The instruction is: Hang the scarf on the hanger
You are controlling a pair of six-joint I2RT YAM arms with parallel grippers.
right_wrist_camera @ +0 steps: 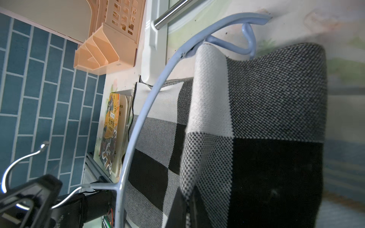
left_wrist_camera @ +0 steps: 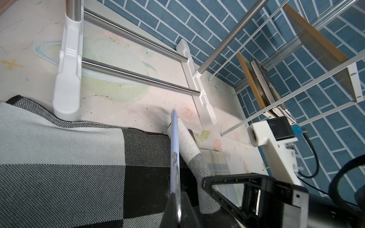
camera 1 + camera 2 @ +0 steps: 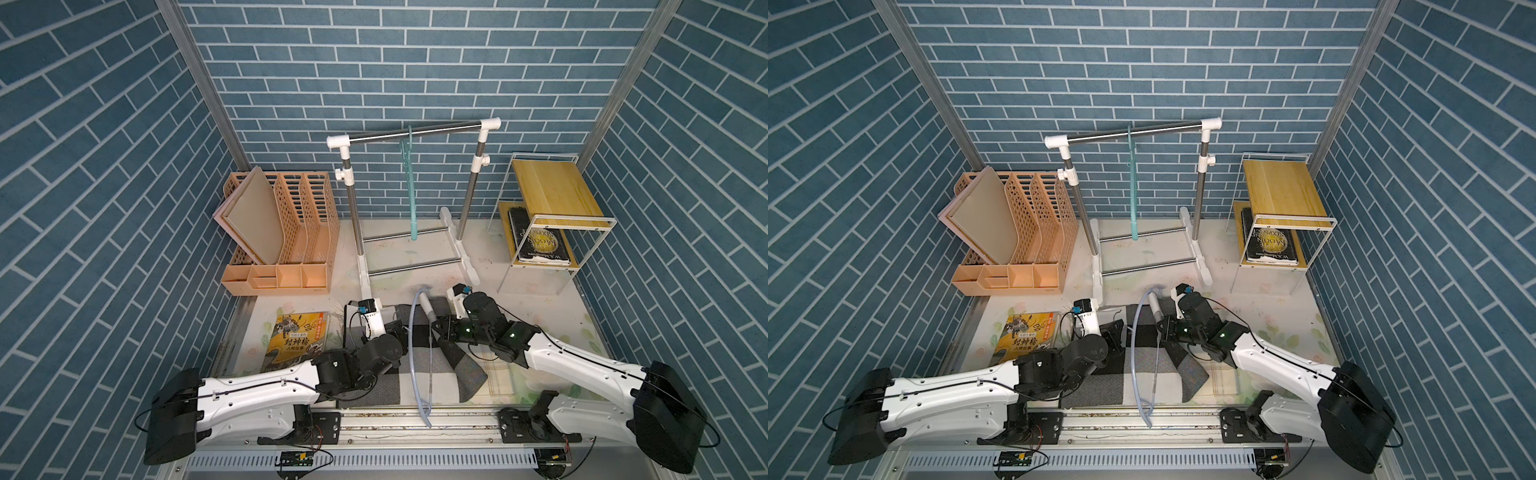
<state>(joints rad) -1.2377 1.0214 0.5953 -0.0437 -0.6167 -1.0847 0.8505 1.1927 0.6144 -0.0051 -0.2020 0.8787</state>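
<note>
1. Scarf (image 3: pixel 440 386): black, grey and white checks. It is lying on the table (image 3: pixel 540 324) at front centre, between the two arms. One strip is standing raised off the rest and draping over the far end of the hanger (image 3: pixel 410 340).
2. Hanger: light blue with a wire hook. It is sitting on edge, running front to back across the scarf. Its far tip is lying near the rack's foot and its near tip is reaching over the front rail.
3. Left gripper (image 2: pixel 176 209): it is clamping fully closed on the hanger's wire hook.
4. Right gripper (image 1: pixel 185 205): it is pinching closed on the raised strip of scarf, just beside the hanger.
5. Rack (image 3: pixel 415 133): it is standing at back centre, with a teal hanger (image 3: pixel 411 195) dangling from its top bar.
6. File holder (image 3: pixel 291 216): peach, sitting at back left and holding beige boards.
7. Yellow book (image 3: pixel 295 340): it is lying at front left, beside the scarf.
8. Shelf (image 3: pixel 552 187): it is standing at back right, with a dark book (image 3: pixel 536 241) lying on its lower board.
</note>
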